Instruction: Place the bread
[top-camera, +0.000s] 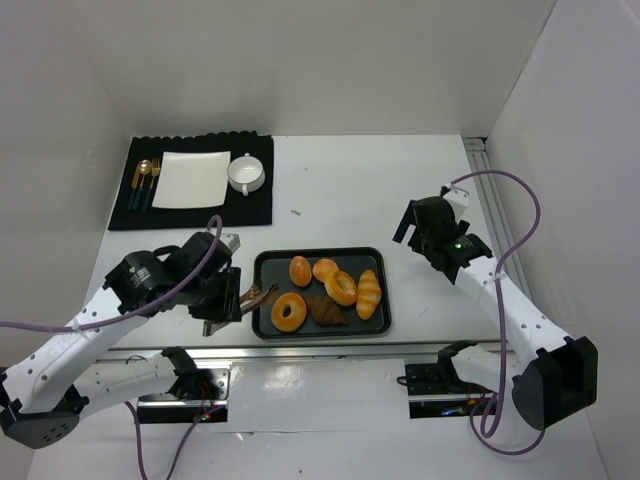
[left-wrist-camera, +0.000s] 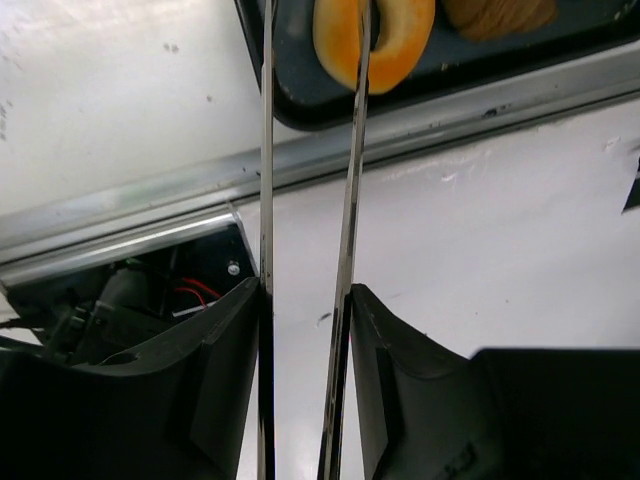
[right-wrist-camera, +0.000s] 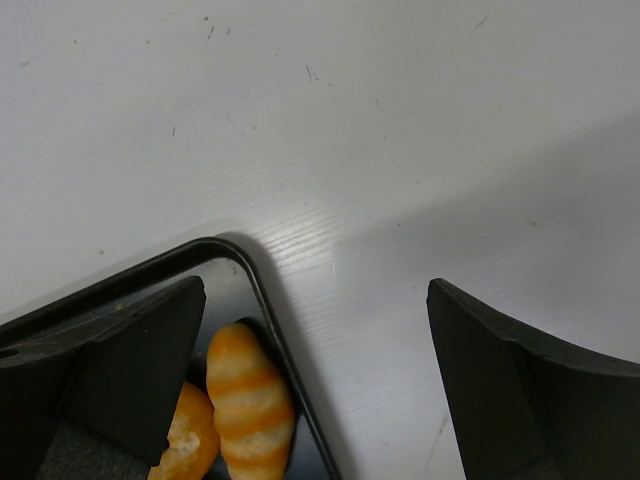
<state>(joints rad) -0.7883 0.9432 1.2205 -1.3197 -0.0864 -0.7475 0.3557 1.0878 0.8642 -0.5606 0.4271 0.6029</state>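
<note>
In the overhead view, my left gripper (top-camera: 232, 300) sits at the left edge of the dark tray (top-camera: 320, 253), clamped on a pair of metal tongs (top-camera: 258, 296) whose tips reach over the tray's rim. The bread (top-camera: 289, 311), a golden ring doughnut, lies in the tray's near-left corner, just past those tips. A dark brown croissant (top-camera: 327, 312) lies beside it, with orange buns (top-camera: 341, 287) behind. My right gripper (top-camera: 425, 212) hangs over bare bench (top-camera: 350, 190) beyond the tray's far-right corner, holding nothing. At the far left, a black placemat (top-camera: 255, 205) carries a white square plate (top-camera: 190, 180), a cup (top-camera: 245, 173) and cutlery (top-camera: 145, 183).

From my left wrist, my left gripper (left-wrist-camera: 305, 290) presses against the outsides of the tongs (left-wrist-camera: 345, 250), whose two blades stand apart. The bread (left-wrist-camera: 395, 50) lies at the top, inside the tray (left-wrist-camera: 290, 100). One blade crosses the bread near its hole. The other runs just to the side of it, not touching.

From my right wrist, my right gripper (right-wrist-camera: 318, 290) is spread wide over white bench (right-wrist-camera: 350, 120). Below it is a corner of the tray (right-wrist-camera: 228, 285), holding a striped bun (right-wrist-camera: 248, 400).
</note>
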